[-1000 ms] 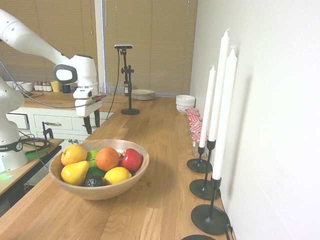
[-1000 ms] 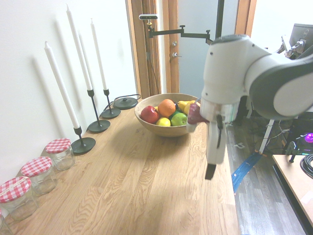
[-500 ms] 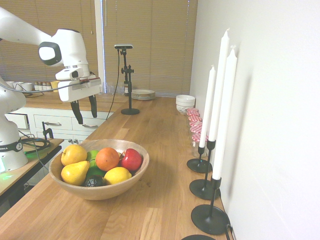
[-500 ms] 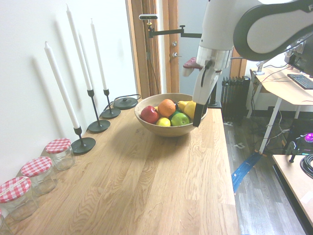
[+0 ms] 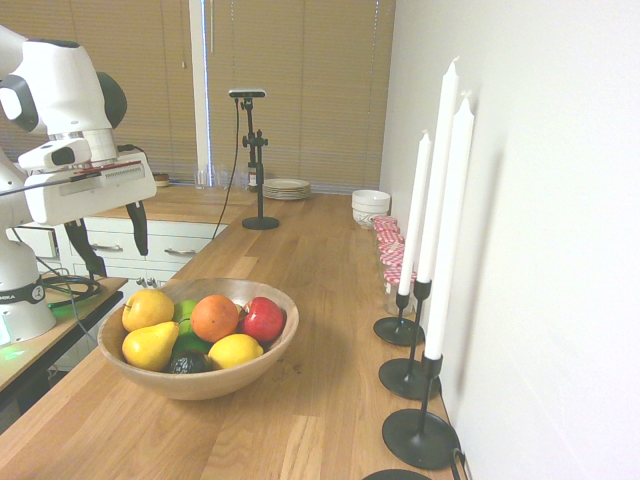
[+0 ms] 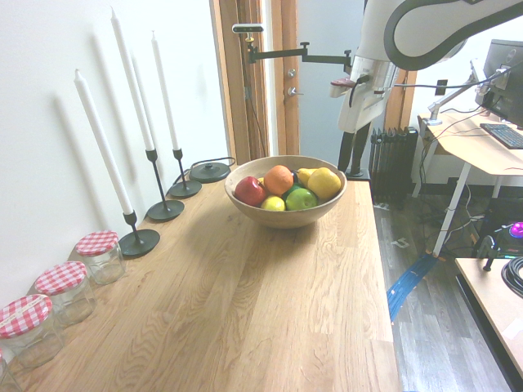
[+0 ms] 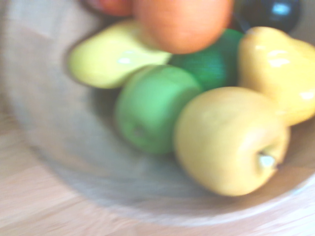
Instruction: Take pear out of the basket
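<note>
The basket (image 5: 270, 355) is a wide tan wooden bowl on the wooden counter, also seen in the second exterior view (image 6: 282, 219) and the wrist view (image 7: 147, 199). The pear (image 5: 148, 308), plump and yellow, lies at its rim on the arm's side (image 6: 324, 183) and shows in the wrist view (image 7: 229, 140). Around it are an elongated yellow fruit (image 5: 150, 346), an orange (image 5: 215, 318), a red apple (image 5: 263, 320), a lemon (image 5: 235, 351) and a green apple (image 6: 300, 198). My gripper (image 5: 112, 245) hangs open and empty beside the basket, slightly off the counter's edge, touching nothing.
Three black holders with tall white candles (image 5: 430, 250) line the wall. Jars with red checked lids (image 6: 98, 255) stand along the wall too. White plates (image 5: 286, 187) and bowls (image 5: 371, 204) sit at the counter's far end, near a camera stand (image 5: 258, 160).
The arm has swung along the counter edge from farther down the counter to the basket's pear side. The gripper has stayed open and the fruit has not moved.
</note>
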Controlling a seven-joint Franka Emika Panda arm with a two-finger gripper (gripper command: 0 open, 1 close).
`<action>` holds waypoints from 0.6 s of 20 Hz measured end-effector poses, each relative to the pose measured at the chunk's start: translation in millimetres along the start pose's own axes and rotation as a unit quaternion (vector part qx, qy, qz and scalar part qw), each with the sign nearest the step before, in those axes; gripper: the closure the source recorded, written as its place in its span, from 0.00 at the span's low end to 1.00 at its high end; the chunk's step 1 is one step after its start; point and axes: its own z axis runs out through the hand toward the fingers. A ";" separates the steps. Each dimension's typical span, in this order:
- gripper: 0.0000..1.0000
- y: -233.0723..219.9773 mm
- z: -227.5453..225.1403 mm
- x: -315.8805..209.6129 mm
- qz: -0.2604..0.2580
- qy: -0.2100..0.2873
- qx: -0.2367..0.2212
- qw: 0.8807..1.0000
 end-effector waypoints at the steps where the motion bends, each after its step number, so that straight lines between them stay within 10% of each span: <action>1: 0.00 -0.7 5.6 6.4 0.002 0.000 -0.004 1.000; 10: 0.00 -11.6 46.8 55.6 -0.002 -0.014 -0.022 1.000; 11: 1.00 -12.4 50.0 55.5 -0.006 -0.016 -0.025 1.000; 12: 1.00 -13.7 52.7 55.0 -0.010 -0.017 -0.026 0.999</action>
